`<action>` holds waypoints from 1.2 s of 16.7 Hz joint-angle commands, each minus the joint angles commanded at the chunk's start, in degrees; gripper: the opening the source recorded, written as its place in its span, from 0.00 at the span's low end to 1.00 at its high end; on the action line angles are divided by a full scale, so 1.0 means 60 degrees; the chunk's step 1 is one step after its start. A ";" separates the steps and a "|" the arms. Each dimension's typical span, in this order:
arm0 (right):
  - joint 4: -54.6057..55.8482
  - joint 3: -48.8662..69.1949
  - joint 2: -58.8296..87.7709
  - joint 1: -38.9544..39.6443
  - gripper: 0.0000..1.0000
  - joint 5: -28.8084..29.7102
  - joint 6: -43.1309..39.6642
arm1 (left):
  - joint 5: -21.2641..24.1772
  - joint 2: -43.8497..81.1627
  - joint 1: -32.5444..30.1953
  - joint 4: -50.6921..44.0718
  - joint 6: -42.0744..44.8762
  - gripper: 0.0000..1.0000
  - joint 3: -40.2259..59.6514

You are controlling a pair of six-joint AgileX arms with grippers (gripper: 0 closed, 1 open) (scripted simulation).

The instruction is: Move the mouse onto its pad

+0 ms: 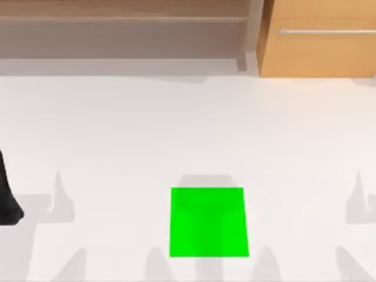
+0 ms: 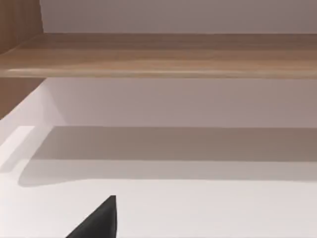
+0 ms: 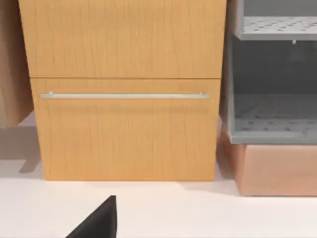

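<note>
White tabletop [image 1: 176, 129] runs wall to wall; behind it at 12 o'clock you get a long wooden shelf [image 1: 117, 17], and at 1–2 o'clock a wooden drawer cabinet [image 1: 320, 41] with a thin metal bar handle [image 1: 326, 30]. The right wrist view faces that same cabinet [image 3: 124, 99], with a grey perforated rack [image 3: 275, 114] on a tan base next to it.

The pad [image 1: 208, 222], a flat bright green square, lies flat at 6 o'clock of the top view, near the front edge, with nothing resting on it.

You can't locate the mouse in these views, so the task reads as not started; you'll have to find it first.

Left arm [image 1: 7, 197] is a black shape at the 9 o'clock edge of the top view, well apart from the pad. A black gripper part [image 2: 99, 220] pokes into the left wrist view, and one like it [image 3: 99, 220] into the right wrist view, both over bare table. You cannot tell how either set of jaws stands.

Handling, as a guess: a mouse should be light, rigid and smooth-shelled, so slippery. You'd pinch it across its narrow sides near the middle, low on the body, and set it down gently. The thin pad could slide if nudged.

No brands, labels or readable writing anywhere.
</note>
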 joint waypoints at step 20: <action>-0.6183 0.6988 0.9952 -0.1906 1.00 0.0031 -0.6983 | 0.0000 0.0000 0.0000 0.0000 0.0000 1.00 0.0000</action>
